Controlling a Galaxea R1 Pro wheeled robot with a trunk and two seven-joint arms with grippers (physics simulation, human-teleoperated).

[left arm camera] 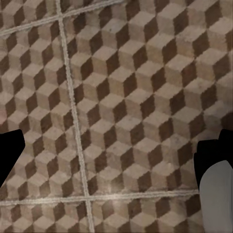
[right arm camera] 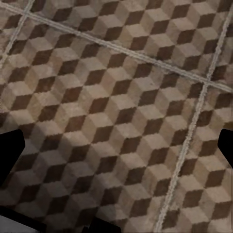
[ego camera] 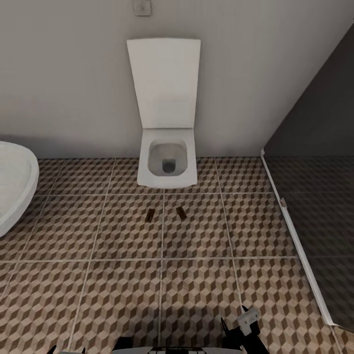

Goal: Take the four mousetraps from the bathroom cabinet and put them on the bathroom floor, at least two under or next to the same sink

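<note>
Two mousetraps lie on the bathroom floor (ego camera: 98, 295) just in front of the toilet: one small brown board (ego camera: 150, 215) and a second (ego camera: 181, 212) a short way to its right. Both grippers are far from them, near me. My right gripper (ego camera: 237, 319) shows at the lower edge of the head view. In its wrist view the right gripper (right arm camera: 116, 150) is open, with only cube-pattern tile (right arm camera: 116, 97) between the fingertips. My left gripper (left arm camera: 114, 160) is also open over bare tile (left arm camera: 126, 97). The cabinet is out of view.
A white toilet (ego camera: 167, 162) with its lid up stands against the grey wall straight ahead. A white oval sink (ego camera: 14, 187) juts in from the left. A dark glass partition (ego camera: 319, 196) with a white base rail (ego camera: 295, 246) closes off the right.
</note>
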